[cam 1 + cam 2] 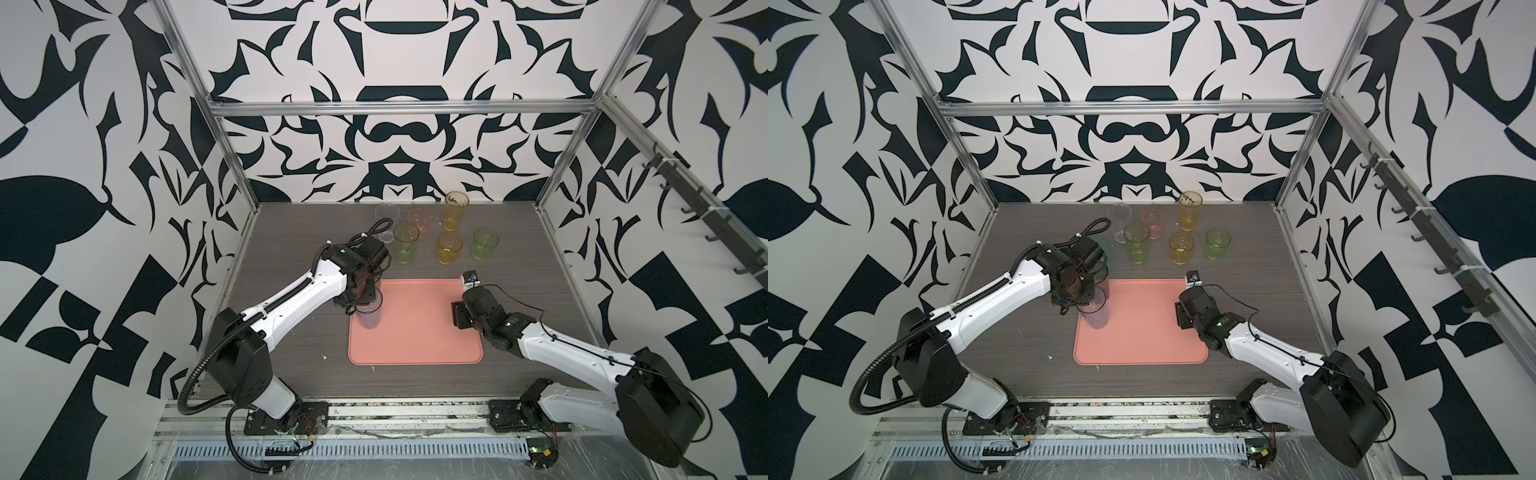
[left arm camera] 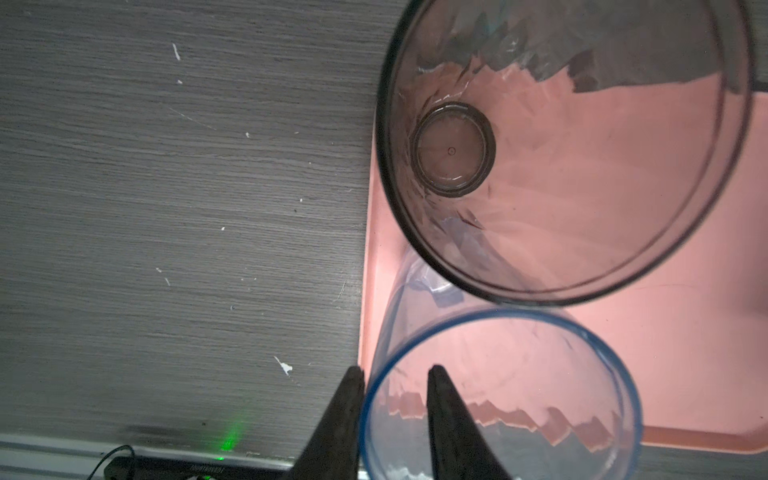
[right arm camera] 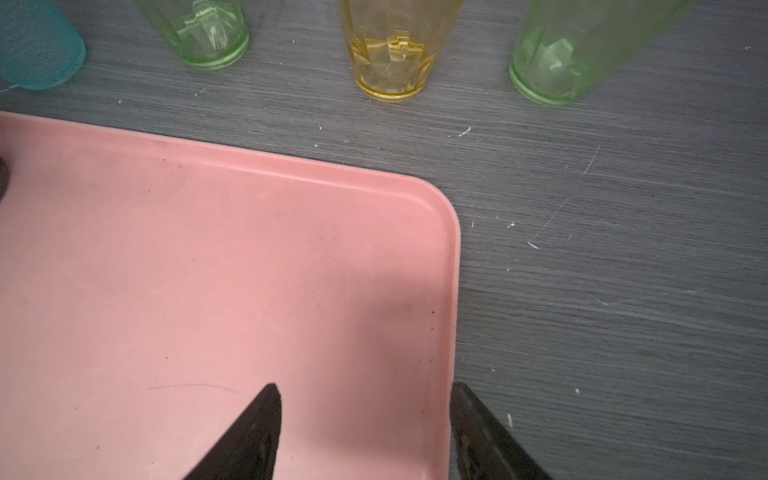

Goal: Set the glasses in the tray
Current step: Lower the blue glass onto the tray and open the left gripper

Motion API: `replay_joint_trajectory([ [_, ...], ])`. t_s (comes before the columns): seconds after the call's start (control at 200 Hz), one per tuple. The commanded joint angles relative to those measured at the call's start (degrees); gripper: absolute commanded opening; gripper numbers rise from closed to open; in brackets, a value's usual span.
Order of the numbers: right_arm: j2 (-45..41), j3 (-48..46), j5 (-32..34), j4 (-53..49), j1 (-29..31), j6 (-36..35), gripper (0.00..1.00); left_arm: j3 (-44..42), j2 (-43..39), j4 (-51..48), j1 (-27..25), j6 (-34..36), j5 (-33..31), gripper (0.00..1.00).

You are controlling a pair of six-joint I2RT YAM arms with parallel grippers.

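Corner of pink tray (image 3: 208, 270) on grey table (image 3: 602, 291); beyond its rim, standing apart: teal tumbler (image 3: 37, 50), green tumbler (image 3: 208, 37), yellow tumbler (image 3: 390, 58), second green tumbler (image 3: 557, 62). Right tool (image 3: 365, 395) parted, straddling tray's side rim.

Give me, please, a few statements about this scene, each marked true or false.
1. The blue glass stands on the tray. True.
2. The jaws of the right gripper grip a green glass. False: they stand open and empty above the tray.
3. The smoky grey glass lies on its side. False: it stands upright on the tray beside the blue glass.
4. The tall yellow glass stands on the table, off the tray. True.
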Motion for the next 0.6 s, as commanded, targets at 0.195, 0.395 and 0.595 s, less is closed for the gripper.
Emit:
replay_joint_trajectory([
  [0.195,-0.1,1.8,0.8,0.0,0.0,0.3,0.68,4.7,-2.6,-4.9,-0.2,0.0,-2.1,0.35],
  [0.395,-0.3,1.8,0.9,-0.1,-0.1,0.3,0.67,7.9,-3.0,-6.1,-0.2,0.9,-3.9,0.38],
  [0.595,-0.3,1.8,0.7,-0.1,-0.1,0.2,0.68,13.2,-2.2,-7.0,-0.2,2.9,-5.4,0.43],
])
